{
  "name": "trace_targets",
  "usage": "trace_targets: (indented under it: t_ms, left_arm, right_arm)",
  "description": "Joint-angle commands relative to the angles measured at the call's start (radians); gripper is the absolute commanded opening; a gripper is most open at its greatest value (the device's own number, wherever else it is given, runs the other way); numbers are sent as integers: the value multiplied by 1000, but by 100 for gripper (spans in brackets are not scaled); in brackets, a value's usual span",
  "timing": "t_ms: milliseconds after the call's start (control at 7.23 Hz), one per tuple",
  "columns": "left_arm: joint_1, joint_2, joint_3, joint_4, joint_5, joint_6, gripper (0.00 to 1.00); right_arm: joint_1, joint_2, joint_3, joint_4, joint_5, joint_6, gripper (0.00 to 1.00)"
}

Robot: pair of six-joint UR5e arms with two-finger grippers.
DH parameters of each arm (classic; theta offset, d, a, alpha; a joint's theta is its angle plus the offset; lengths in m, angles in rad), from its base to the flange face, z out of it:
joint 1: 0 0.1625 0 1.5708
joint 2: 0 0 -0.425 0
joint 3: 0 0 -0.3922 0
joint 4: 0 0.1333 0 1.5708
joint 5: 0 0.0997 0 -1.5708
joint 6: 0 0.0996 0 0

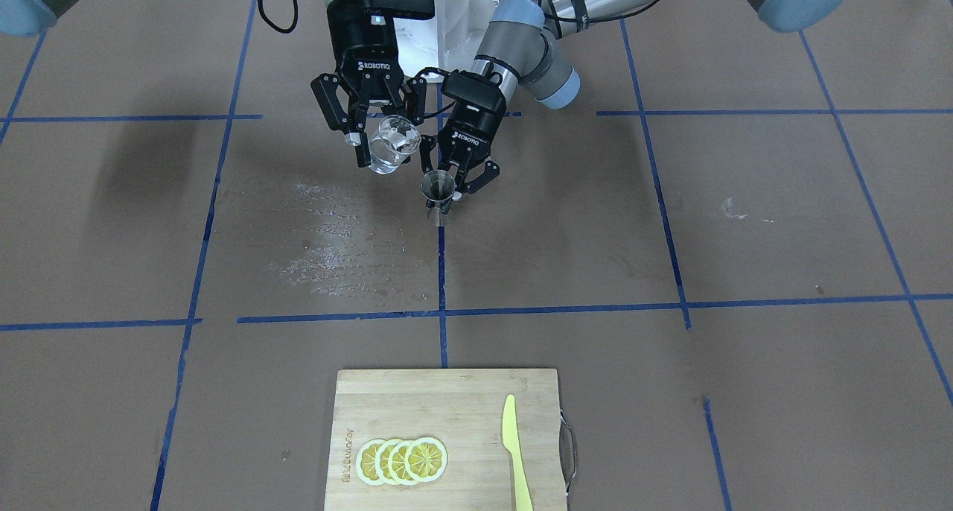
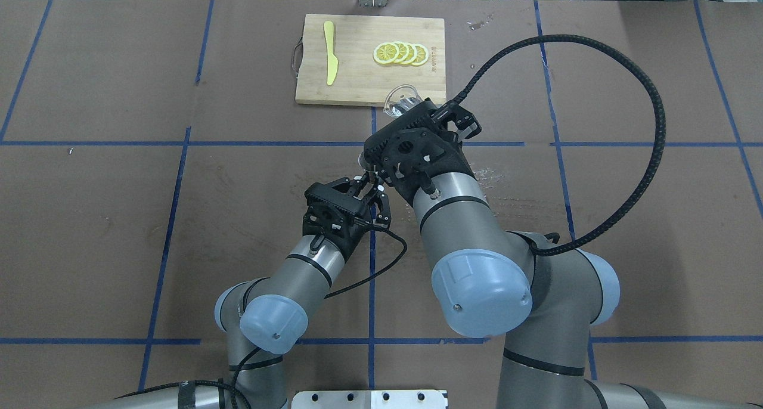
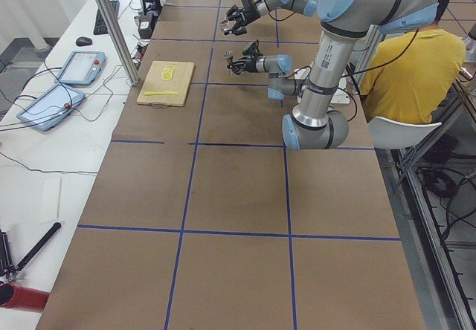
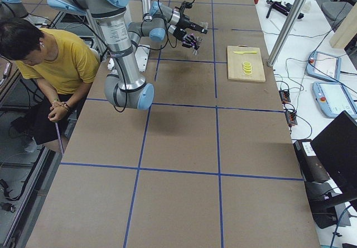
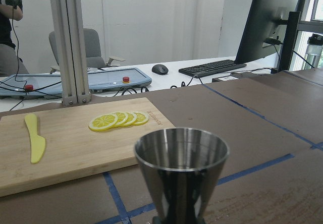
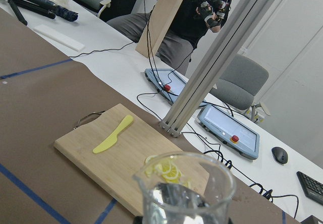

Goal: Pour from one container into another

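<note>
My right gripper (image 1: 387, 140) is shut on the clear glass cup (image 1: 392, 147), held in the air and tilted, with its lip toward the jigger. The cup also shows past the right wrist (image 2: 402, 96) and fills the bottom of the right wrist view (image 6: 184, 193). Just beside and lower, my left gripper (image 1: 451, 187) is shut on the waist of the steel hourglass jigger (image 1: 438, 189), which it holds upright above the table. In the left wrist view the jigger's upper cone (image 5: 181, 166) looks bare inside. No stream shows between the two.
A bamboo cutting board (image 1: 447, 392) with lemon slices (image 1: 402, 460) and a yellow knife (image 1: 514, 451) lies at the table edge far from the robot. A pale smeared patch (image 1: 335, 235) marks the brown mat below the cup. A person in yellow (image 3: 416, 70) sits behind the robot.
</note>
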Motion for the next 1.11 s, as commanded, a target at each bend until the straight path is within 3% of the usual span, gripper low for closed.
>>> trace_targets:
  t_ms: [0, 968]
  left_arm:
    - [1, -18, 1, 0, 2, 0, 0]
    - [1, -34, 9, 3, 2, 5, 0]
  right_arm:
    - [-1, 14, 0, -62, 1, -41, 0]
    - [-12, 46, -5, -174, 24, -148, 0]
